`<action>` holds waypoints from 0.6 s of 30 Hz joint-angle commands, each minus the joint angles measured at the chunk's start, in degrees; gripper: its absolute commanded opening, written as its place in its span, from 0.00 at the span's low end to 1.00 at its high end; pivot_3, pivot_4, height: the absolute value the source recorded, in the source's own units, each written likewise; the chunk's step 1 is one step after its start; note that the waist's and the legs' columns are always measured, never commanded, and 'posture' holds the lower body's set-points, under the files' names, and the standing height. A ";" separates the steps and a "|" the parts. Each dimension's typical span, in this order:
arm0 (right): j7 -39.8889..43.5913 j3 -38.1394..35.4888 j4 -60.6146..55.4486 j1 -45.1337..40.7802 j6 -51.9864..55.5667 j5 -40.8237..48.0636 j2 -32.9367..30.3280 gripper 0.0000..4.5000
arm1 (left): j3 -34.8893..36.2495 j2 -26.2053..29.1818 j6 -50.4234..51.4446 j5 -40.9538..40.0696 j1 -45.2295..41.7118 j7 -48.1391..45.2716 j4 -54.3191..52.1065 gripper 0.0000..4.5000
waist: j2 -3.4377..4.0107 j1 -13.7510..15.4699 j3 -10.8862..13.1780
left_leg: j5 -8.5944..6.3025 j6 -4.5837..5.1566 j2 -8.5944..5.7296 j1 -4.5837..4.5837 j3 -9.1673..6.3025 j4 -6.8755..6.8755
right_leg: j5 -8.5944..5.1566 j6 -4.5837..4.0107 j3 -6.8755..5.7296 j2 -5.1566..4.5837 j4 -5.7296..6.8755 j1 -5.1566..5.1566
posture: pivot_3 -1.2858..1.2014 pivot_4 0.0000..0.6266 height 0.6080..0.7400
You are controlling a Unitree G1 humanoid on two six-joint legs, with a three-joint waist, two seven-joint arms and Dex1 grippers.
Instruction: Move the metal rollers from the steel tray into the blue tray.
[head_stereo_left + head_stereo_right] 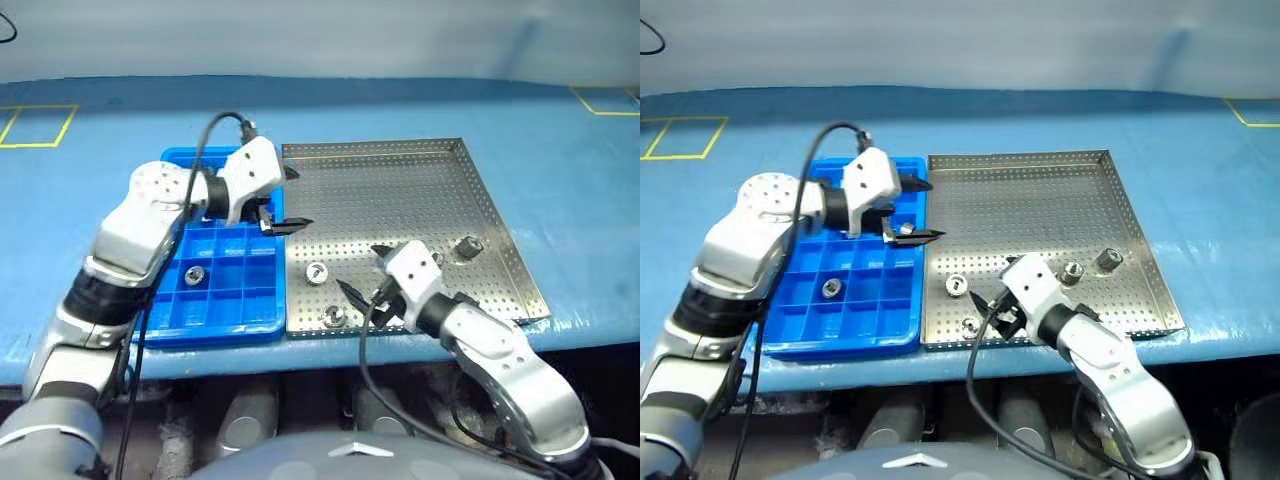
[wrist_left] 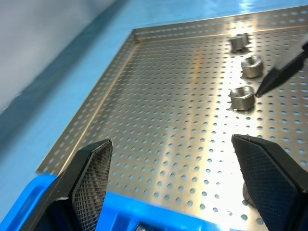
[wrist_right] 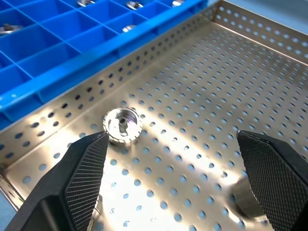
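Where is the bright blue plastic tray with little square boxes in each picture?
Left eye view: blue tray left of the shiny perforated steel tray.
Right eye view: same spot.
Left wrist view: its corner against the steel tray's edge.
Right wrist view: beyond the steel rim.
Shared landmark: the steel tray.

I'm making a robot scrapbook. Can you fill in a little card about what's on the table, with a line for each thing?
steel tray: on the blue table cover, right of the blue tray
blue tray: grid of small squares, touching the steel tray's left rim
rollers: four in the steel tray near its front; several in blue tray squares
left hand: open, empty, over the seam between the trays
right hand: open, empty, over the steel tray's front
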 commanded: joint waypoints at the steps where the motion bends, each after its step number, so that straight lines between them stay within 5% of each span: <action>1: -1.17 -2.33 -5.03 2.21 1.26 0.98 0.28 1.00 | -7.06 -0.83 -7.62 4.29 -4.47 -8.59 7.85 0.96 | 0.00 -0.85 0.00 | -0.01 0.01 0.01 -0.01 0.01 0.00 | 0.00 0.01 0.00 0.02 0.01 -0.01 | 0.46 0.24 1.00; 9: -4.11 -1.33 -7.39 5.29 2.26 1.13 1.59 1.00 | -16.27 -3.64 -15.95 9.47 -8.50 -21.82 18.64 0.96 | 0.00 -3.11 0.01 | -0.06 0.10 0.05 -0.03 0.06 0.09 | 0.01 0.09 0.06 0.06 0.01 -0.01 | 0.43 0.24 1.00; 18: -6.87 0.12 -7.58 6.01 1.92 1.06 3.29 1.00 | -20.97 -5.89 -24.33 17.87 -9.94 -26.16 26.51 0.96 | 0.00 -3.97 0.00 | -0.08 0.15 0.07 -0.03 0.13 0.21 | 0.07 0.21 0.15 0.08 0.02 0.00 | 0.43 0.24 1.00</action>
